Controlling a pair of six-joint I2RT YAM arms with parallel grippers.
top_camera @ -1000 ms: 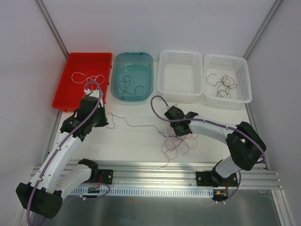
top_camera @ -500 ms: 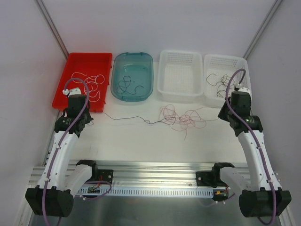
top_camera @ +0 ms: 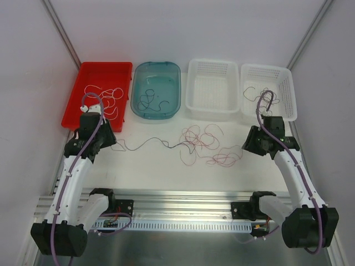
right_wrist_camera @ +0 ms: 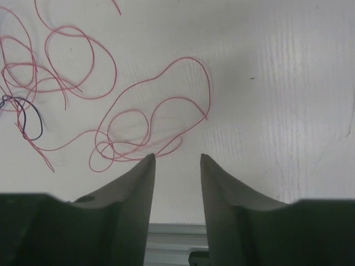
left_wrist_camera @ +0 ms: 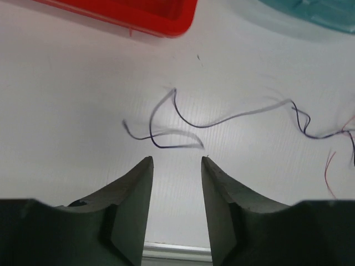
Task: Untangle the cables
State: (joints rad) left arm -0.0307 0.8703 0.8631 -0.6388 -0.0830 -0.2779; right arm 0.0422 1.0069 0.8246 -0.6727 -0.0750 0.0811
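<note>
Red-pink cables [top_camera: 213,147] are lying mid-table, a dark strand [left_wrist_camera: 222,119] trailing toward my left gripper [left_wrist_camera: 176,162]; it and the right gripper [right_wrist_camera: 177,158] are gaping empty. I'm worrying that tugging either end would tighten their crossing.
</note>
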